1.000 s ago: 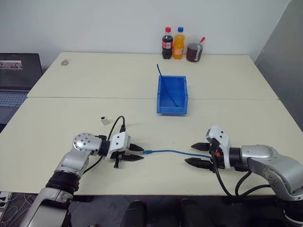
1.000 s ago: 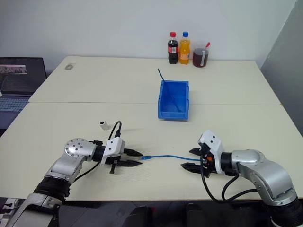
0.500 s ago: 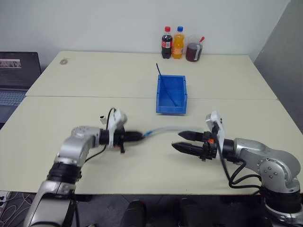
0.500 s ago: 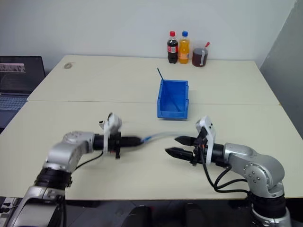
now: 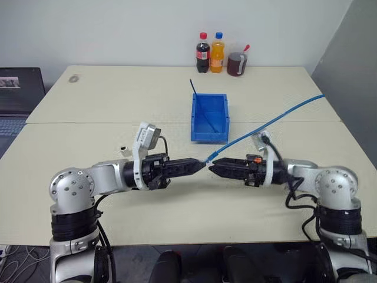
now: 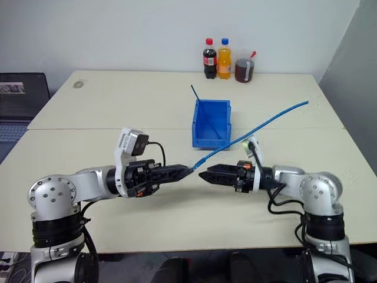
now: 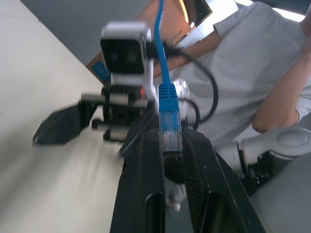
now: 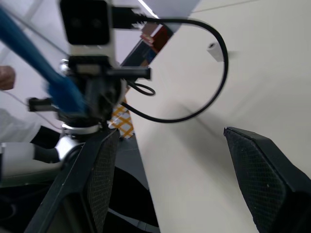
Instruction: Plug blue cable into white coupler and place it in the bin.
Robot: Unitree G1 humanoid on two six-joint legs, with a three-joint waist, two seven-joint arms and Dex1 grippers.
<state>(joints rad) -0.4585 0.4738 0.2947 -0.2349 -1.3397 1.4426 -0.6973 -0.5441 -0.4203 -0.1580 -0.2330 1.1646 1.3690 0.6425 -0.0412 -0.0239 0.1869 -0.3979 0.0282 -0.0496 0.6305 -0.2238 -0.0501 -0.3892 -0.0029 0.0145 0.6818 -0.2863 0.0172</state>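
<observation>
My left gripper is raised over the table and shut on the plug end of the blue cable. The cable rises from it up to the right, through the air. In the left wrist view the pale-tipped plug sits pinched between the black fingers. My right gripper faces it tip to tip, a small gap away, open and empty, its fingers wide apart. The white coupler lies on the table behind my left arm. The blue bin stands just beyond both grippers.
A darker blue cable sticks up from the bin. Two bottles and a jar stand at the table's far edge. A laptop sits at the far left. A person in a white shirt is behind the right arm.
Both arms rose off the table and swung toward each other. The left gripper closed on the cable's plug and lifted it, so the cable now hangs in the air instead of lying flat.
</observation>
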